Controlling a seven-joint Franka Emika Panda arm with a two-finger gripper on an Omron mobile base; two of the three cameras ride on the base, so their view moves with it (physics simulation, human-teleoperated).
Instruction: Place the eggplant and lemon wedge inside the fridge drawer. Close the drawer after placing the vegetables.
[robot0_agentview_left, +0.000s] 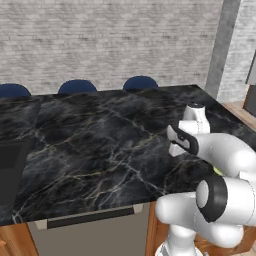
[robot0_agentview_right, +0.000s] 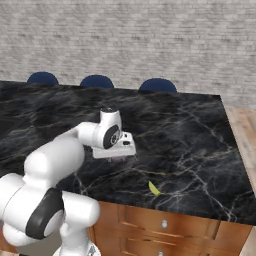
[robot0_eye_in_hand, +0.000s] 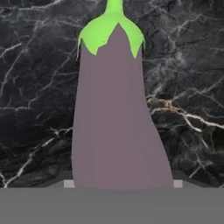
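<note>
The eggplant (robot0_eye_in_hand: 118, 113) is pale purple with a bright green cap. In the hand view it lies on the black marble counter (robot0_agentview_right: 190, 135), stem end away from the hand, its body reaching down between my two fingers. My gripper (robot0_agentview_right: 117, 158) points down at the middle of the counter, and its jaws appear closed against the eggplant's sides. The hand hides the eggplant in both base views. The lemon wedge (robot0_agentview_right: 153, 188), small and yellow-green, lies on the counter close to the front edge, to the right of the gripper; a sliver of the lemon wedge (robot0_agentview_left: 218, 171) peeks past my arm. The fridge drawer is out of view.
Three blue stool tops (robot0_agentview_right: 96, 81) line the far side of the island. Wooden drawers with round knobs (robot0_agentview_right: 164, 224) sit under the front edge. A dark recessed panel (robot0_agentview_left: 10, 170) lies at the counter's left end. A grey brick wall stands behind.
</note>
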